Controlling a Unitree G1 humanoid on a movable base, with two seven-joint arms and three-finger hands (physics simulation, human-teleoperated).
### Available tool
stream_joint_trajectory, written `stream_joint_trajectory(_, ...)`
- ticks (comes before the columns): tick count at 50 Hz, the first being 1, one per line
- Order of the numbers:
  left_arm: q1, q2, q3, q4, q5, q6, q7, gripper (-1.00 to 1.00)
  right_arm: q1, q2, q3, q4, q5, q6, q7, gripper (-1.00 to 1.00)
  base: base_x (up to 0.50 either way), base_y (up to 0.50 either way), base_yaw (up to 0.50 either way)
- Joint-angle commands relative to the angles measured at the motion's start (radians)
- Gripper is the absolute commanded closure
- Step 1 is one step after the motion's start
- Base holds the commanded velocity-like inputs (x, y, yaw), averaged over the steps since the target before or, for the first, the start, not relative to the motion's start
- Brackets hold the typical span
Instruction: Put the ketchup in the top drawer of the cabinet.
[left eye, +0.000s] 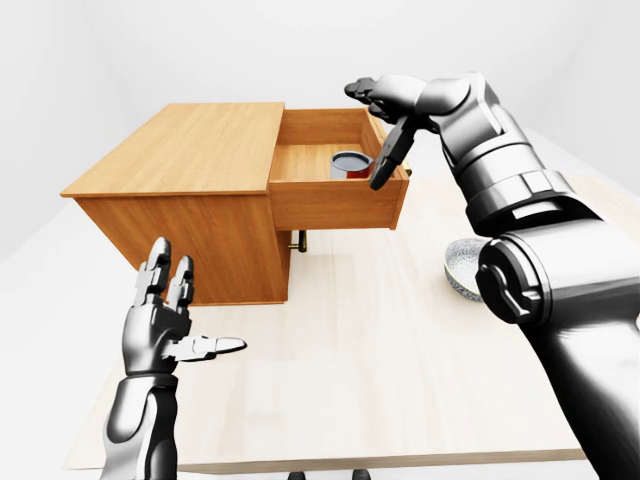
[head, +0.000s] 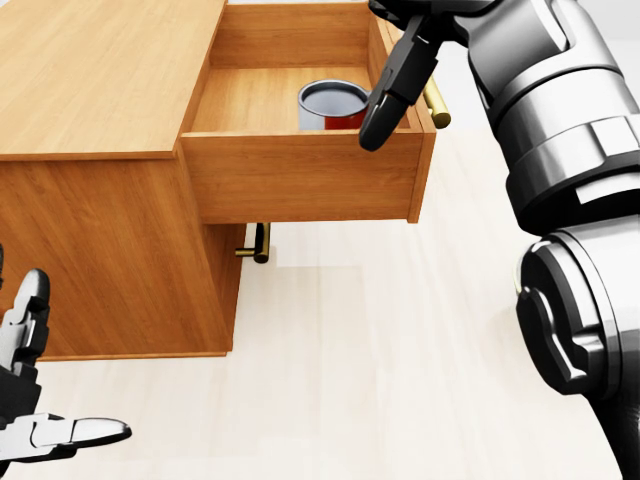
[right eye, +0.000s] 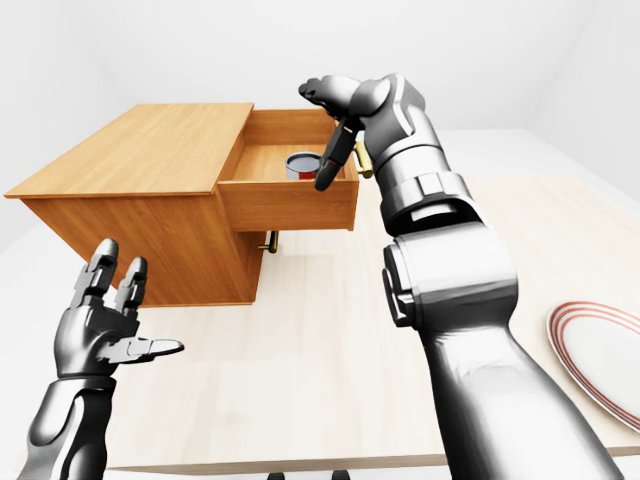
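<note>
Nearest, at the lower left of the left-eye view, the left hand (left eye: 165, 320) hangs over the pale table (left eye: 360, 350) with its fingers spread apart, holding nothing, well away from the drawer. Further up, the wooden cabinet (left eye: 190, 190) fills the left half of that view, and its top drawer (head: 300, 175) is pulled out toward the right. Inside, the ketchup (head: 332, 105) stands upright against the drawer's near wall, long axis vertical, its dark round end facing up. The right hand (head: 400, 60) is at the top of the head view, just right of and above the ketchup, fingers opened wide and gripping nothing; one dark finger points down past the drawer's right rim, beside the brass handle (head: 435, 102). So the ketchup lies down and to the left of that hand, apart from it, and this hand is far the nearer of the two. To my eye the placing looks done; closing the drawer would be a push on its right-hand end. A bowl (left eye: 465, 265) and a plate (right eye: 600, 355) lie at the right.
</note>
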Motion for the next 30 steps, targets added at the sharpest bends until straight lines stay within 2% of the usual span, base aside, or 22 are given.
stream_joint_trajectory(1,0.003,0.0,-0.004,0.006,0.0,0.0,-0.002,-1.0,-0.008,-0.006,0.001,-0.003,-0.009,0.0,0.0,-1.0,0.0,0.0,0.0)
stream_joint_trajectory(15,0.0,0.001,-0.002,-0.012,-0.007,0.0,0.001,-1.0,-0.119,-0.051,0.009,-0.012,-0.047,0.0,0.061,-1.0,0.0,0.0,0.0)
stream_joint_trajectory(22,0.008,0.002,0.006,-0.059,-0.014,0.0,0.006,-1.0,-0.23,-0.106,0.005,-0.024,-0.069,0.0,0.067,-1.0,0.0,0.0,0.0)
stream_joint_trajectory(30,0.018,-0.006,0.005,-0.092,-0.01,0.0,0.004,-1.0,-0.266,-0.172,-0.002,-0.07,-0.079,0.0,0.067,-1.0,0.0,0.0,0.0)
